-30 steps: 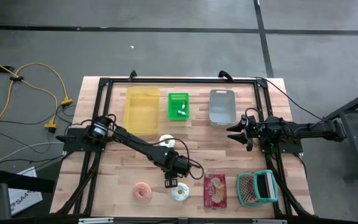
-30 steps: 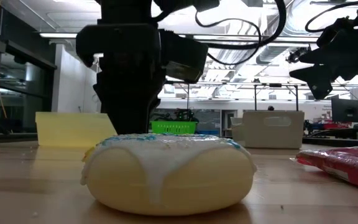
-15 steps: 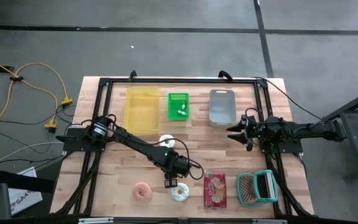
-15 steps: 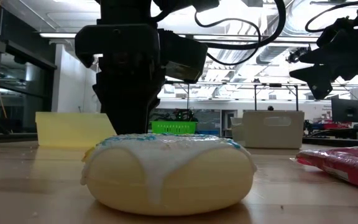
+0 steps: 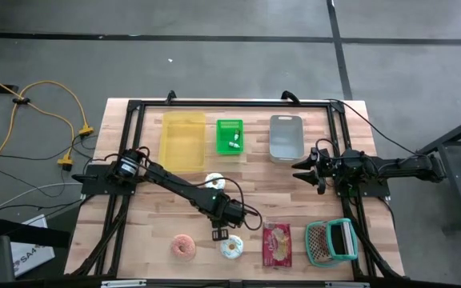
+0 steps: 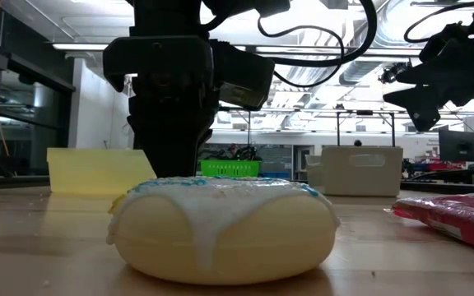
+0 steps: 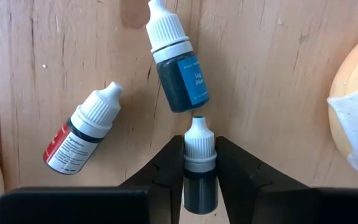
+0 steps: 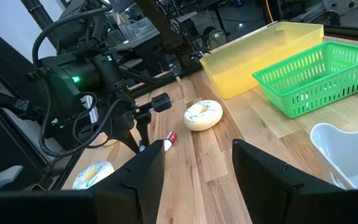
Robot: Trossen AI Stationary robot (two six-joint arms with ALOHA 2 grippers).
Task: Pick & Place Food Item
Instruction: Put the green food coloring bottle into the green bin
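Wooden planks made up the table (image 5: 142, 232) we worked at, set on a grey concrete floor with a yellow cable (image 5: 50, 100) trailing off its left side. Along the far edge we had a yellow bin (image 5: 182, 140), a green basket (image 5: 230, 136) and a grey tub (image 5: 286, 137) in a row. Near the front edge lay a pink donut (image 5: 185, 246), a white-iced donut (image 5: 232, 248), a red snack packet (image 5: 277, 244) and, toward the front right corner, a teal wire basket (image 5: 331, 242). Another iced donut (image 5: 215, 182) sat near the middle of the table.

Our left gripper (image 7: 200, 180) was down at the table between that middle donut and the front edge, just behind the white-iced donut. Its fingers (image 7: 163, 177) had closed against a small dropper bottle (image 7: 199, 165) with a white cap and dark teal contents, one finger on each side of the bottle's body. Just beyond the cap lay a blue dropper bottle (image 7: 174, 59) on its side, its base almost touching the gripped bottle's tip, and a red-labelled dropper bottle (image 7: 82, 129) lay tilted a little apart from both. From table height we saw the white-iced donut filling the foreground, with the left arm's dark bulk directly behind it.

Our right gripper (image 5: 304, 170) waited above the right side of the table, in front of the grey tub, its fingers (image 8: 143, 180) spread apart and holding nothing.
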